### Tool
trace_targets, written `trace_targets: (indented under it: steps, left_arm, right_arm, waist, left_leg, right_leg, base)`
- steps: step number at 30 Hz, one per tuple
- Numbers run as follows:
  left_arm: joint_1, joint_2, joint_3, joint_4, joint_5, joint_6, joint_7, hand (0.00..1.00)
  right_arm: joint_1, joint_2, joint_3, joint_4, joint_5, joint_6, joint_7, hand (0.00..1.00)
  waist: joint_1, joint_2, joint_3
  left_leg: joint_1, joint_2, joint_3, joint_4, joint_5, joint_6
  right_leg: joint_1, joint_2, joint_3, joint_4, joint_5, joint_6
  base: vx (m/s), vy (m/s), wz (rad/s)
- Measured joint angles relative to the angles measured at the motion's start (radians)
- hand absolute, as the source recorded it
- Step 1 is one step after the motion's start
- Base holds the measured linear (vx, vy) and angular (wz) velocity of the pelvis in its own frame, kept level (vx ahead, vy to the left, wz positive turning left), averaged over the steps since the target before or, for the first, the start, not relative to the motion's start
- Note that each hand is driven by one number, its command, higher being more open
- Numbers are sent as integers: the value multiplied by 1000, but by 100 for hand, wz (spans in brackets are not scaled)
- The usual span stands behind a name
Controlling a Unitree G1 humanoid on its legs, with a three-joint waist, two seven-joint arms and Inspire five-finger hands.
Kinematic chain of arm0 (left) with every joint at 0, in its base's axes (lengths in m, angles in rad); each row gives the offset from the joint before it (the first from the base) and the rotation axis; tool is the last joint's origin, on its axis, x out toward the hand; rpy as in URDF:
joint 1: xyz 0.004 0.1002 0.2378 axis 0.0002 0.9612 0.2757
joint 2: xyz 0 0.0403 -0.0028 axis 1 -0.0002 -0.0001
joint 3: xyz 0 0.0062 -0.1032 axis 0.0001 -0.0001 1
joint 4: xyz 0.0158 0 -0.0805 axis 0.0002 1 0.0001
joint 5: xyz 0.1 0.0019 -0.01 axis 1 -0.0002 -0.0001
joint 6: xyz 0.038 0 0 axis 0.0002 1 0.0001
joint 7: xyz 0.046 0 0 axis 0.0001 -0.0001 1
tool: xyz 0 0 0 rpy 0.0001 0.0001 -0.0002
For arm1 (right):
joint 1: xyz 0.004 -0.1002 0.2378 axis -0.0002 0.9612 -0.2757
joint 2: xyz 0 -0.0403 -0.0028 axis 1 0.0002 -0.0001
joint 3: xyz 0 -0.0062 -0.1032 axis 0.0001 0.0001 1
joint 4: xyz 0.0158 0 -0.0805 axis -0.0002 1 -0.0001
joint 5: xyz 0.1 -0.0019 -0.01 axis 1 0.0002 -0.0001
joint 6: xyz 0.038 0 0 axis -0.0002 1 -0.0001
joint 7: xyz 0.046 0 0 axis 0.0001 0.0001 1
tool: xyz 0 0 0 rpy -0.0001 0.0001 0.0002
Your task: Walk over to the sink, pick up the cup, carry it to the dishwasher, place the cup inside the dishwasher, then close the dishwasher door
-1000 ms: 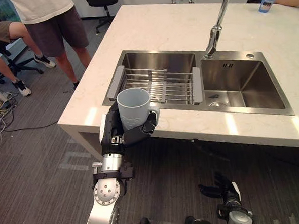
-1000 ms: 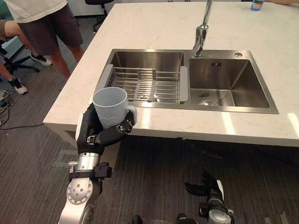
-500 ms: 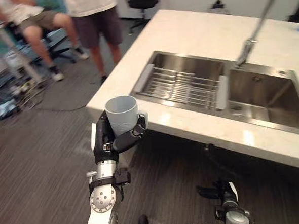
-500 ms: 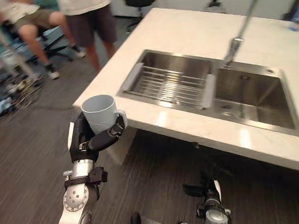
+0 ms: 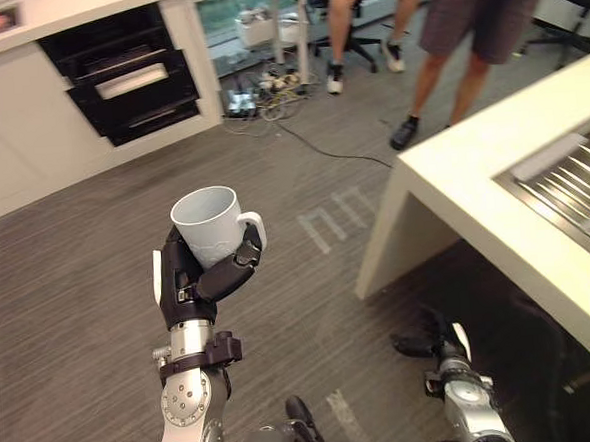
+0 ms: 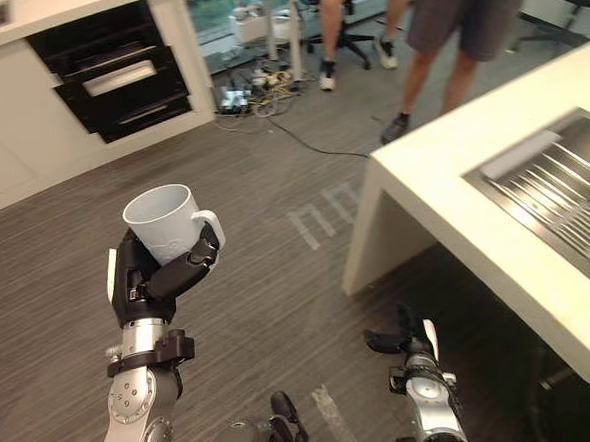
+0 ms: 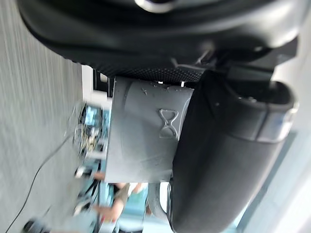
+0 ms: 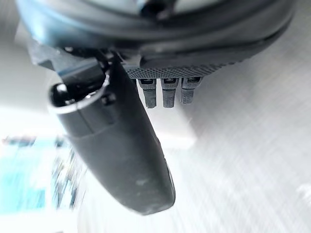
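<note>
Over the floor beside the counter, the left hand is clamped round the cup, upright for carrying, while the right hand hangs relaxed below the counter.

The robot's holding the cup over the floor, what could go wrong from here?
1. The cup is upright but held only by the left hand, fingers curled round its lower half, over the floor; a jolt while walking could drop it.
2. Cables lie on the floor ahead, a likely trip hazard.
3. A person stands near the counter; an arm swing might clip either.
</note>
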Motion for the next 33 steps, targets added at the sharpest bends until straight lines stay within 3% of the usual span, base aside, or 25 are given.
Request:
trace_targets:
  steps: [2,5,6,7,9,10,11,12,16,17,27,33]
  left_arm:
    - [-8,20,-7,7,1,0,-4,30]
    - [-22,29,-7,40,1,3,0,30]
    - [-23,29,-15,39,1,4,0,30]
    - [-22,28,-23,36,1,4,2,30]
    - [-21,28,-31,15,1,4,7,30]
    - [-14,35,-32,-21,1,2,7,30]
    - [-11,43,-30,-42,1,-4,8,30]
    - [-1,44,-31,-55,1,-8,8,30]
    - [45,20,-30,-58,0,-14,6,30]
    - [92,-31,-19,14,2,-13,-15,30]
    - [80,-44,-37,23,-7,-13,-14,30]
    - [1,-22,-57,171,-64,-6,-14,30]
  right_arm:
    - [13,5,16,-28,-15,1,6,90]
    - [53,8,16,-92,-17,3,1,90]
    - [96,20,10,-146,-17,9,-2,90]
    - [140,35,9,-202,-17,12,-2,90]
    - [193,55,13,-274,-17,13,-7,90]
    - [208,72,18,-304,-17,13,-7,90]
    - [210,84,29,-319,-17,13,-7,90]
    - [213,87,42,-338,-17,13,-1,90]
    - [189,91,53,-373,-17,8,7,90]
    - [230,101,33,-336,-25,8,8,90]
    - [243,104,33,-299,-23,8,4,90]
    - [208,100,35,-111,-15,15,-9,90]
  waist:
    - [1,-6,9]
    - [-3,-12,12]
    - [-4,-19,16]
    - [-3,-26,21]
    - [6,-47,18]
    - [20,-81,11]
    - [37,-115,6]
    - [47,-135,-10]
    - [72,-119,-34]
    - [64,-96,-106]
    - [49,-97,-117]
    - [37,-82,-126]
  left_leg:
    - [48,-36,-98,-52,15,-21]
    - [89,-91,-233,-61,23,-11]
    - [114,-113,-295,-54,24,-7]
    - [135,-128,-362,-36,14,-23]
    - [160,-142,-394,-24,-9,-39]
    - [170,-152,-393,-17,-33,-15]
    - [170,-164,-397,4,-52,-25]
    - [162,-160,-392,37,-87,-32]
    - [154,-73,-369,72,-133,-97]
    - [88,72,-295,116,-133,-173]
    - [108,84,-257,94,-129,-179]
    - [91,104,-261,93,-125,-200]
  right_leg:
    - [-105,124,278,22,-67,28]
    - [-217,223,498,-17,-112,31]
    - [-256,275,617,-14,-121,35]
    - [-277,318,720,-22,-130,54]
    - [-291,324,770,-47,-121,68]
    - [-303,305,764,-85,-79,84]
    - [-305,285,751,-123,-34,83]
    - [-293,277,736,-172,4,103]
    - [-192,331,667,-336,39,87]
    - [-103,384,691,-514,134,55]
    - [-106,391,711,-517,132,53]
    - [-102,390,633,-552,144,39]
  base:
    - [205,93,156]
    - [266,-5,157]
    - [267,-103,181]
    - [257,-119,191]
    - [227,-115,163]
    - [219,-96,144]
    - [269,-151,125]
    - [222,-151,90]
    - [167,-139,36]
    - [69,-62,4]
    - [7,-9,-9]
    - [19,-59,8]
